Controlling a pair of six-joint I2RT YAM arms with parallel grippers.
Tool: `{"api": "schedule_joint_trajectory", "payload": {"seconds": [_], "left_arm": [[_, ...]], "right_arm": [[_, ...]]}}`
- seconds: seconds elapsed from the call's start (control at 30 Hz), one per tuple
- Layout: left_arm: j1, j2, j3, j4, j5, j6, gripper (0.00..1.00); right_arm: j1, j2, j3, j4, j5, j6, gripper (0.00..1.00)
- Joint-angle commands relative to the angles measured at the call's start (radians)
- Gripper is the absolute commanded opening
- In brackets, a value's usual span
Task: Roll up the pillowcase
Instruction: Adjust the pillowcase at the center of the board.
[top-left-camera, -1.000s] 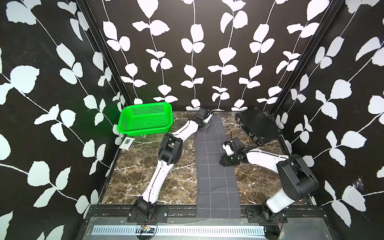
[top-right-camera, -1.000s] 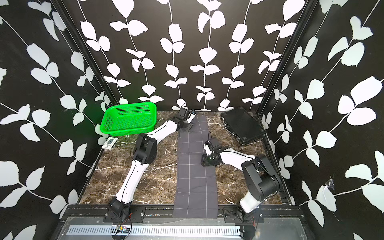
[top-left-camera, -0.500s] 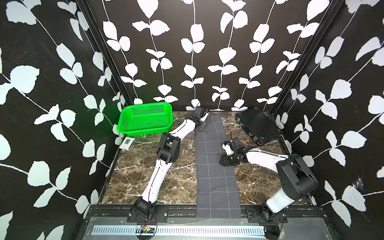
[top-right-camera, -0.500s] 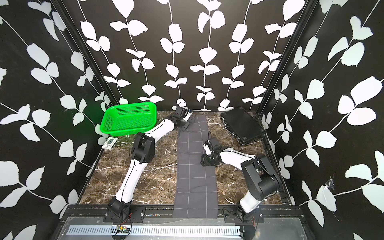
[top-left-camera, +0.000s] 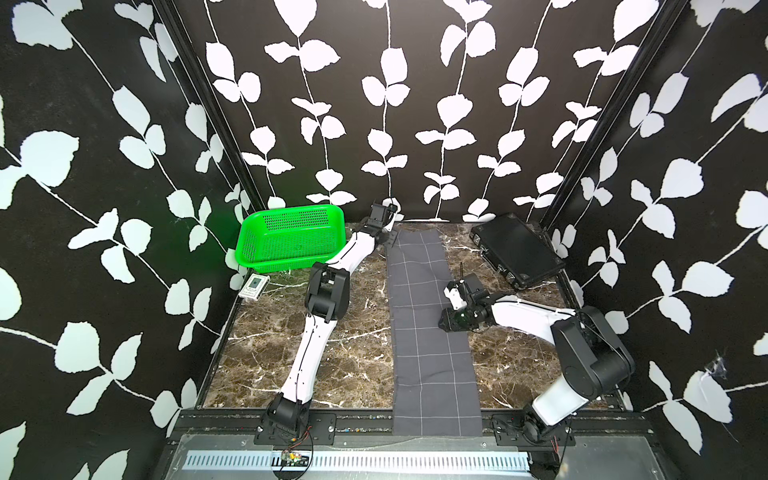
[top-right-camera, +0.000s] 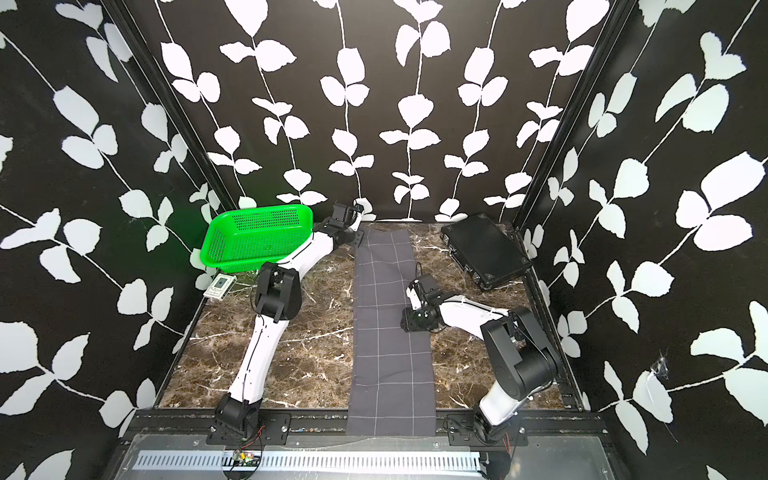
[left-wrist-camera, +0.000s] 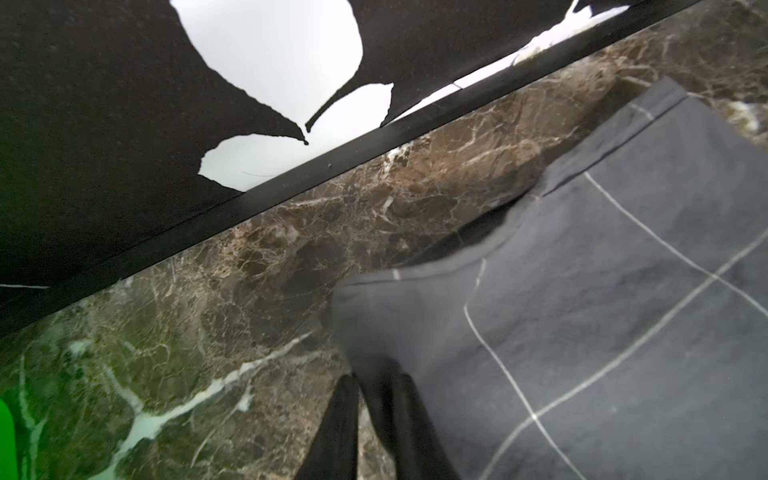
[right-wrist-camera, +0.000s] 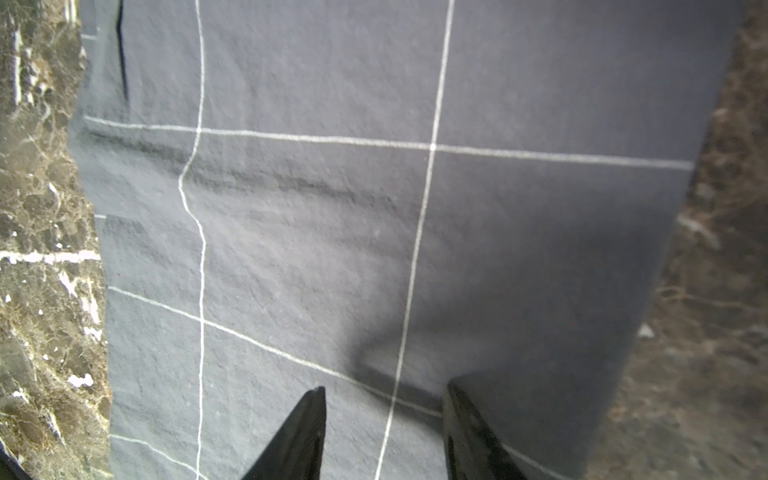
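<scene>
- Pillowcase (top-left-camera: 432, 332): dark grey with a thin white grid, laid out as one long narrow strip, flat on the brown marble surface (top-left-camera: 345, 357), not rolled anywhere.
- Placed about mid-width between the two arms, from close to the back wall to the front edge and over the black rail there; alike in both top views.
- Left claw (top-left-camera: 392, 240): at full stretch, at the far left corner of the strip, near the back wall.
- From the left wrist view: that corner of the pillowcase (left-wrist-camera: 602, 311) clear of the marble, with a shadow beneath, and running in between the two dark fingers (left-wrist-camera: 336, 415), which are set close together. Blurred there, so cannot tell whether pinched or let go.
- Right claw (top-left-camera: 444, 324): at the right edge of the strip, about halfway along its length, low over the cloth.
- From the right wrist view: right claw (right-wrist-camera: 382, 395) released, fingers well apart, only flat cloth showing between them. Shallow crease across the pillowcase (right-wrist-camera: 332, 228) beyond the tips. Contact with the cloth not clear.
- Green basket (top-left-camera: 299, 224): far left corner of the surface, apart from the strip, with the left arm just beside it.
- Small white device (top-left-camera: 254, 286): just in front of the basket, at the left edge.
- Black case (top-left-camera: 515, 245): flat in the far right corner, apart from the strip.
</scene>
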Motion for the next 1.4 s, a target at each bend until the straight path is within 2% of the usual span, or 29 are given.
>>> {"api": "schedule_joint_trajectory", "payload": {"seconds": [0.0, 0.1, 0.4, 0.53, 0.7, 0.83, 1.03, 1.2, 1.37], "left_arm": [[0.009, 0.020, 0.044, -0.030, 0.004, -0.032, 0.21], [0.015, 0.020, 0.056, -0.048, -0.014, -0.024, 0.32], [0.015, -0.022, 0.091, -0.119, -0.059, 0.006, 0.55], [-0.006, -0.107, 0.037, -0.150, -0.042, -0.014, 0.59], [-0.061, -0.298, -0.209, -0.117, 0.004, -0.107, 0.61], [-0.117, -0.450, -0.443, -0.067, -0.006, -0.178, 0.62], [-0.191, -0.604, -0.714, -0.007, 0.025, -0.304, 0.61], [-0.261, -0.667, -0.876, 0.062, 0.047, -0.388, 0.61], [-0.269, -0.675, -0.978, 0.120, 0.077, -0.447, 0.60]], "right_arm": [[0.003, 0.027, 0.030, -0.020, 0.005, -0.009, 0.48], [0.004, 0.017, 0.057, -0.040, 0.005, -0.015, 0.48], [0.003, 0.025, 0.189, -0.075, 0.034, -0.069, 0.51], [0.003, 0.082, 0.256, -0.072, 0.067, -0.137, 0.52], [0.001, 0.177, 0.351, -0.048, 0.106, -0.206, 0.53], [-0.013, 0.259, 0.447, -0.051, 0.123, -0.229, 0.54], [-0.033, 0.334, 0.553, -0.070, 0.163, -0.282, 0.57], [-0.051, 0.399, 0.614, -0.098, 0.154, -0.308, 0.57], [-0.062, 0.450, 0.657, -0.102, 0.143, -0.306, 0.57]]}}
